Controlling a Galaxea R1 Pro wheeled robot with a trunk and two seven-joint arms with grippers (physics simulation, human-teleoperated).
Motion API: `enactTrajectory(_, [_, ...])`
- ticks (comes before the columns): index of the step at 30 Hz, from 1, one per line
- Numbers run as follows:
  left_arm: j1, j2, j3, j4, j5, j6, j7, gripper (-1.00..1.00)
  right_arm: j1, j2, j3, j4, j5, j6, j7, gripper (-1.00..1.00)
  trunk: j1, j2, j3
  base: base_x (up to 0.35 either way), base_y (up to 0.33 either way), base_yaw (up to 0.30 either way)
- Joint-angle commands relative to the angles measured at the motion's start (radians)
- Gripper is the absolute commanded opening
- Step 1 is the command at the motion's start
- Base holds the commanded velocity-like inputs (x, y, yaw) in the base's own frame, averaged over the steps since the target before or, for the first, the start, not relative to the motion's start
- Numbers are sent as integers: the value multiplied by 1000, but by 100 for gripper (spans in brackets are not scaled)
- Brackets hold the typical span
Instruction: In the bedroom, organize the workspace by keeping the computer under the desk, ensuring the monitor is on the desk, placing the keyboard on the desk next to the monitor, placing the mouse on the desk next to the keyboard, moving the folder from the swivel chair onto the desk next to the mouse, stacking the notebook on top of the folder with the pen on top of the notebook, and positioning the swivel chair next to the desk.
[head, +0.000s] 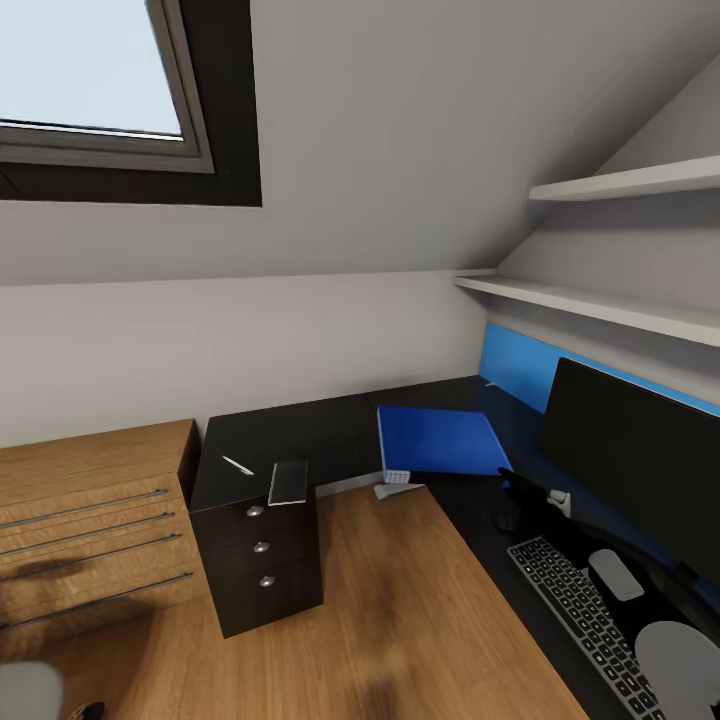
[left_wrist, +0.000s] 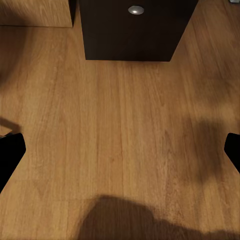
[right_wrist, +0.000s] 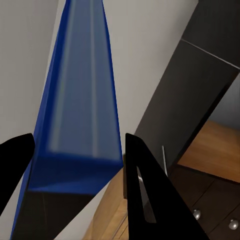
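The bright blue folder hangs tilted just above the corner of the black desk, white page edges toward me. My right gripper is shut on the folder's near right edge. The monitor stands at the right on the desk, with the keyboard in front of it and part of my right arm between them. The white pen and the notebook lie on the desk's left wing above the drawers. My left gripper is open over the wooden floor.
A light wooden drawer unit stands left of the desk. A grey corner of the swivel chair shows at the lower left. White shelves hang above the monitor. Open wooden floor lies inside the desk's L.
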Motion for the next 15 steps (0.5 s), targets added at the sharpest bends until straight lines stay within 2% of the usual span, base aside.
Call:
enactTrajectory(1, [-1,0,5,0,0,-3,-3,100,-1,0,-2,1,-5,7,1,-100,0,-2,-2,0,0,0])
enactTrajectory(5, [-1,0,5,0,0,-3,-3,100,-1,6,-2,1,-5,1,-2,-100,0,-2,-2,0,0,0])
enactTrajectory(9, [-1,0,5,0,0,-3,-3,100,-1,22,-4,2,-5,-37,-12,-100,0,-2,-2,0,0,0])
enactTrajectory(11, [0,0,5,0,0,-3,-3,100,-1,38,-6,1,-10,-98,-59,-100,0,-2,-2,0,0,0])
enactTrajectory(15, [-1,0,5,0,0,-3,-3,100,-1,59,-7,1,-34,-150,-103,-100,0,-2,-2,0,0,0])
